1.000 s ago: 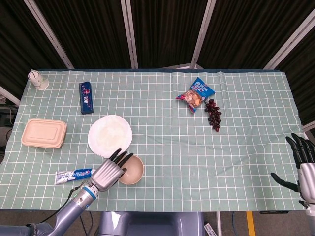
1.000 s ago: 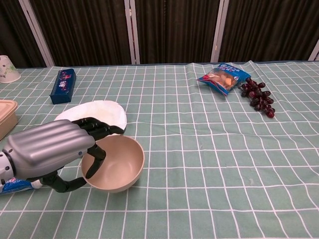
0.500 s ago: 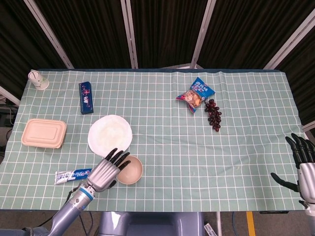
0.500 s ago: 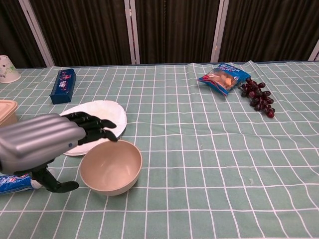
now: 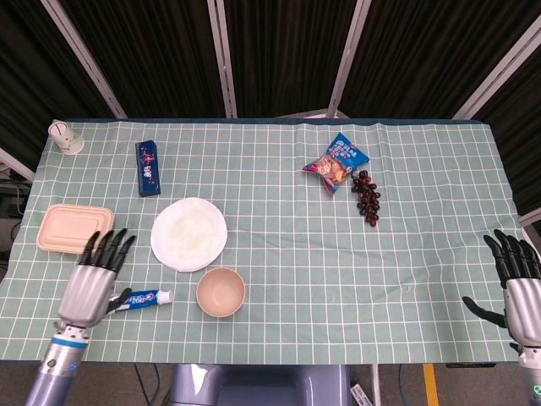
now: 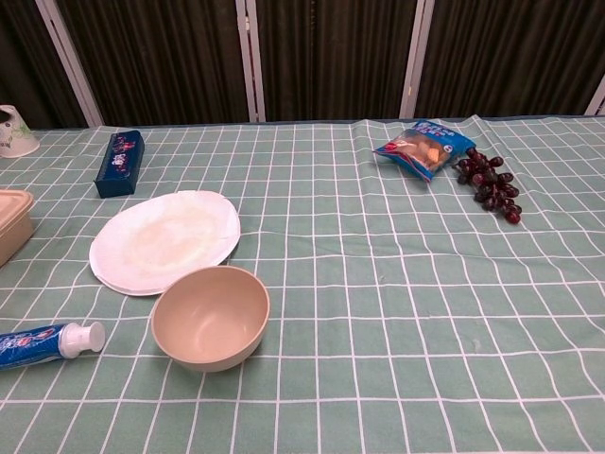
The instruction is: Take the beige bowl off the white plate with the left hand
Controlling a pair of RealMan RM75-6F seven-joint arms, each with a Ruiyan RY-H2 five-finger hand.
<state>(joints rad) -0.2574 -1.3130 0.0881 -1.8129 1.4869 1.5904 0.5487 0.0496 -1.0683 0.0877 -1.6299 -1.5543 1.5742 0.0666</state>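
Note:
The beige bowl (image 5: 221,292) (image 6: 211,317) stands upright on the checked cloth, just in front of the white plate (image 5: 189,233) (image 6: 164,240) and off it. My left hand (image 5: 91,281) hovers open well to the left of the bowl, above the toothpaste tube, fingers spread and holding nothing. It does not show in the chest view. My right hand (image 5: 516,288) is open at the table's far right edge, seen only in the head view.
A toothpaste tube (image 5: 139,299) (image 6: 49,342) lies left of the bowl. A beige lunch box (image 5: 73,227) sits at the left edge, a blue box (image 5: 148,167) and a small white cup (image 5: 62,136) further back. A snack bag (image 5: 337,159) and grapes (image 5: 367,198) lie back right.
My left hand let go of the bowl and drew away to the left, out of the chest view. The bowl stays on the cloth by the plate. The right hand barely moved.

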